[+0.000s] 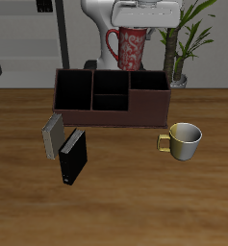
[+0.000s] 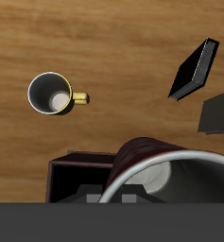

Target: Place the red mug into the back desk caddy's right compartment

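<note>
A simulated study or home-office corner, rendered rather than real; the flat shading and clean textures show it. A wooden desk top [image 1: 115,207] carries a dark maroon desk caddy [image 1: 111,113] with black-lined compartments; two books [image 1: 65,149], one grey and one black, lie near it; a cream-yellow mug [image 1: 183,140] stands on the wood; a potted plant [image 1: 183,38] with green leaves rises at the back; grey shelving [image 1: 29,38] lines the wall behind.
</note>
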